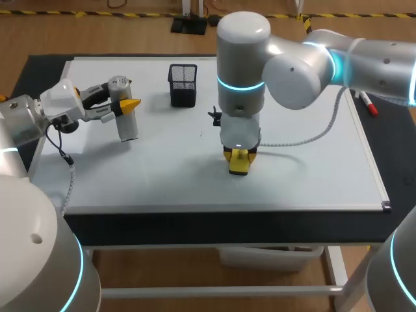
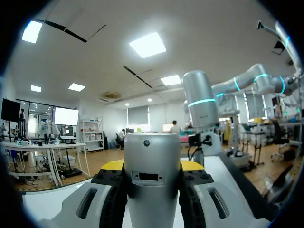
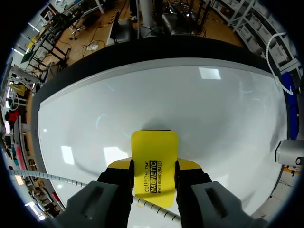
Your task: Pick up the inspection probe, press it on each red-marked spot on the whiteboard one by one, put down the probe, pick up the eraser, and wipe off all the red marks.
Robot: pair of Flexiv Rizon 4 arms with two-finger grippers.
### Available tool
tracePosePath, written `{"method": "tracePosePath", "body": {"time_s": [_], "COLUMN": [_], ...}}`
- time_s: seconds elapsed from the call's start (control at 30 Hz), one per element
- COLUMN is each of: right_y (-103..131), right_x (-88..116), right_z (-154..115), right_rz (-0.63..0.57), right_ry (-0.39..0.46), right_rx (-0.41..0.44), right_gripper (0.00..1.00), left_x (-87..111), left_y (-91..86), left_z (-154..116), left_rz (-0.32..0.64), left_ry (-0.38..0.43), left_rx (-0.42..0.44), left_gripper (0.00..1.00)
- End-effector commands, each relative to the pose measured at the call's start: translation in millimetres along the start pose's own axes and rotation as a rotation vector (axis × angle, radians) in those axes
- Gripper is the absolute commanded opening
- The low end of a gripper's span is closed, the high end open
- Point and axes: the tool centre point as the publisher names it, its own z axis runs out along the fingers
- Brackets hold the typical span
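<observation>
Your right gripper point(image 3: 153, 176) clamps the light, stiff eraser point(image 3: 154, 149) by its long sides; your left gripper point(image 2: 152, 167) holds the smooth, probably slippery probe point(image 2: 152, 152).

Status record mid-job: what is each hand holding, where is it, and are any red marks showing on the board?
left hand: shut on inspection probe, over the left side of the whiteboard
right hand: shut on eraser, near whiteboard's middle
red marks: none visible
other: mesh pen holder on far part; red marker off right edge
</observation>
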Motion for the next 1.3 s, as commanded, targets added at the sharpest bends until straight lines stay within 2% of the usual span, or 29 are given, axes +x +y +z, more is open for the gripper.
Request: {"method": "tracePosePath", "body": {"time_s": [0.03, 0.27, 0.6, 1.3], "right_y": [-0.5, -7.0, -34.9, -34.9], "right_x": [3.3, 7.3, 12.5, 12.5], "right_z": [-3.4, -24.5, -47.9, -47.9], "right_rz": [-0.004, -0.030, -0.067, -0.067], "right_ry": [0.000, 0.004, 0.021, 0.021], "right_rx": [0.006, 0.030, 0.054, 0.054], "right_gripper": [0.00, 0.00, 0.00, 0.00], "left_x": [-0.2, -0.2, -0.2, -0.2], "left_y": [-0.7, -0.7, -0.7, -0.7], "left_z": [-0.2, -0.2, -0.2, -0.2], "left_rz": [0.000, 0.000, 0.000, 0.000], "left_ry": [0.001, 0.001, 0.001, 0.001], "left_rx": [0.001, 0.001, 0.001, 0.001], "left_gripper": [0.00, 0.00, 0.00, 0.00]}}
